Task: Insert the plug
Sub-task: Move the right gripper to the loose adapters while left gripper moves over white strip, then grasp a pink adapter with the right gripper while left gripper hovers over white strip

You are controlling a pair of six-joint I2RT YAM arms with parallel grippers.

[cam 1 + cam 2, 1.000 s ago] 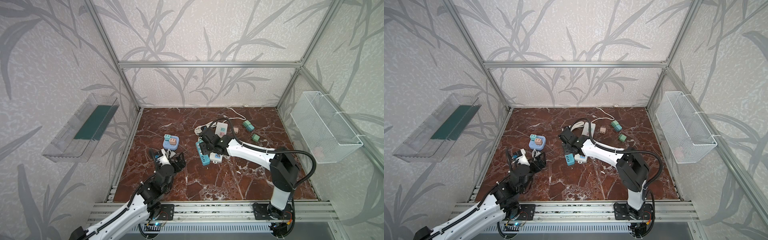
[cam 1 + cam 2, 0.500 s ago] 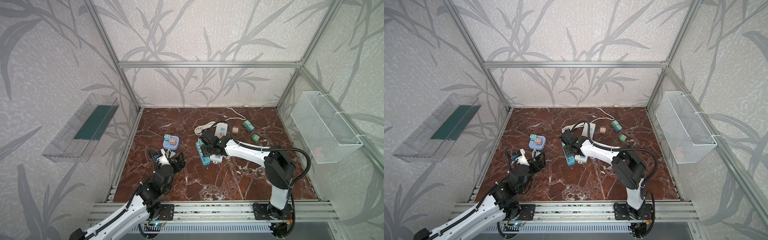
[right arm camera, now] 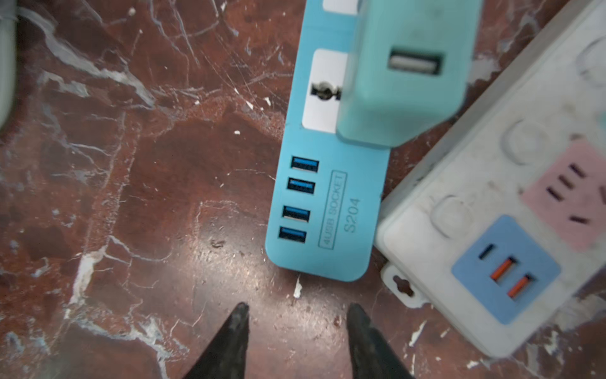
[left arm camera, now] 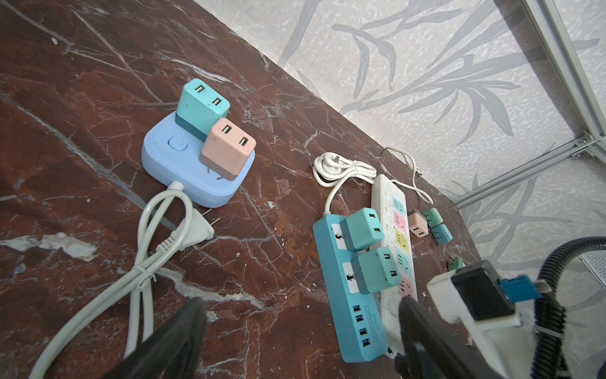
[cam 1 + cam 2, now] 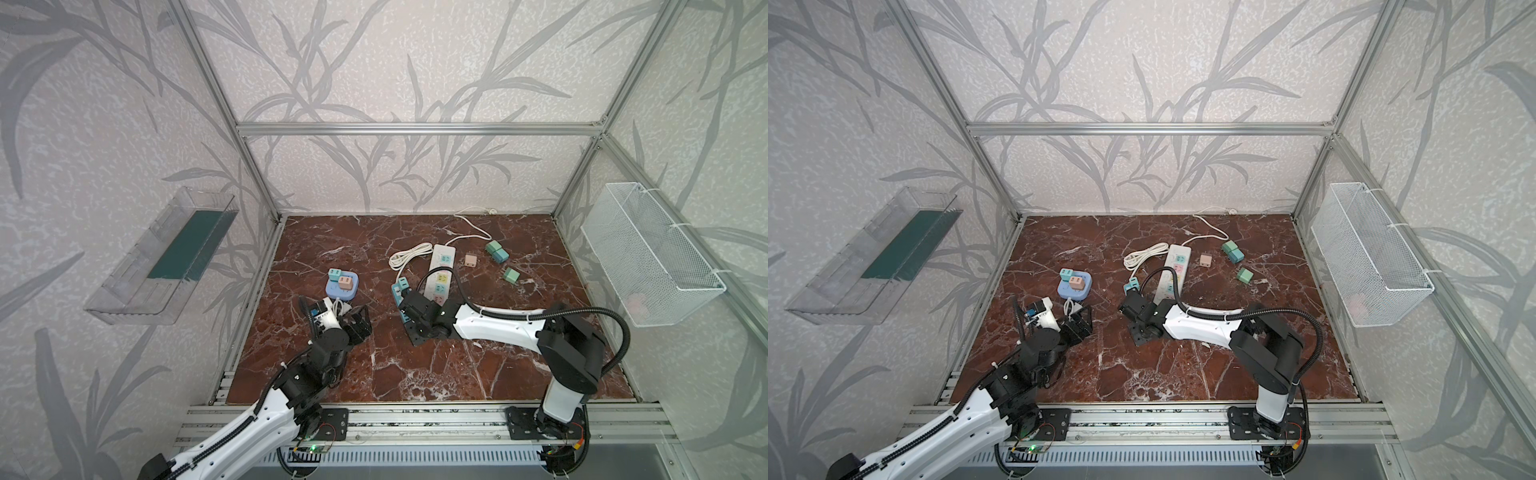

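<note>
Both the right gripper [image 3: 298, 308] and the left gripper [image 4: 301, 305] are empty with fingers spread, the right just off the USB end of the teal power strip [image 3: 328, 213], whose nearest socket holds the teal plug [image 3: 403, 72].

power strips [image 5: 442, 259] 3: blue hub [image 4: 157, 164], teal strip [image 4: 347, 311], white strip [image 4: 387, 193] | plug cubes [image 4: 226, 147] 8: on-strip cubes [image 4: 362, 229] 4, loose cubes [image 5: 471, 260] 4 | wall holders 2: clear tray [image 5: 133, 303], wire basket [image 5: 665, 266] | robot arms [image 5: 498, 328] 2

Robotics lab cell: aluminium frame [image 5: 417, 129] with leaf-patterned panels [image 5: 415, 62] encloses a marble-look tabletop [image 5: 457, 374]; two robot arms [image 5: 494, 328] bolted along the frame's front rail.
</note>
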